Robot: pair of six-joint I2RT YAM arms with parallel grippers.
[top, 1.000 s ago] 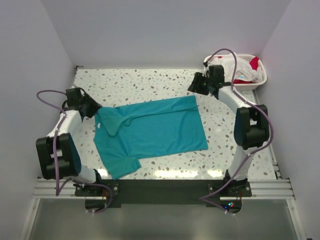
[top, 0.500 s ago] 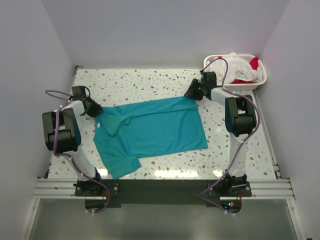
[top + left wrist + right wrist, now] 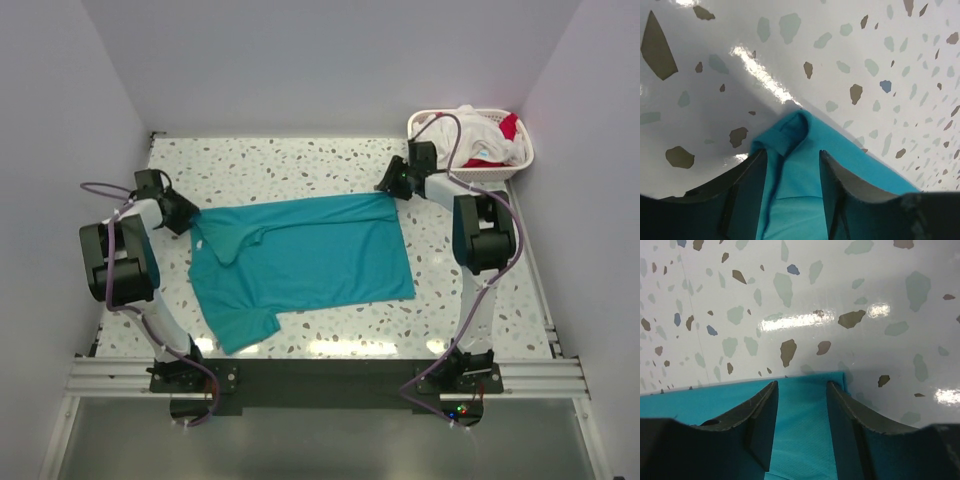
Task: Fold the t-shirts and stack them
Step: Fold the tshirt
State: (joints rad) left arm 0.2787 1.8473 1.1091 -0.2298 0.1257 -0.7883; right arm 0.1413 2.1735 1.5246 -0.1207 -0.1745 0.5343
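A teal t-shirt (image 3: 300,255) lies spread on the speckled table, with one sleeve folded over near its left end. My left gripper (image 3: 186,216) is low at the shirt's far left corner. In the left wrist view its fingers (image 3: 791,152) stand apart, and the teal corner (image 3: 790,200) lies between them. My right gripper (image 3: 390,186) is at the shirt's far right corner. It is open too (image 3: 802,383), with the flat teal hem (image 3: 690,402) between its fingers. White (image 3: 478,135) and red (image 3: 510,127) t-shirts are bunched in the basket.
A white lattice basket (image 3: 522,160) stands at the back right corner, just behind the right arm. Grey walls close in the table on three sides. The arms' bases and a metal rail (image 3: 320,378) run along the near edge.
The shirt's far edge and its left corner look much the same as before. Both grippers have come down at that edge, and are now low on the cloth.
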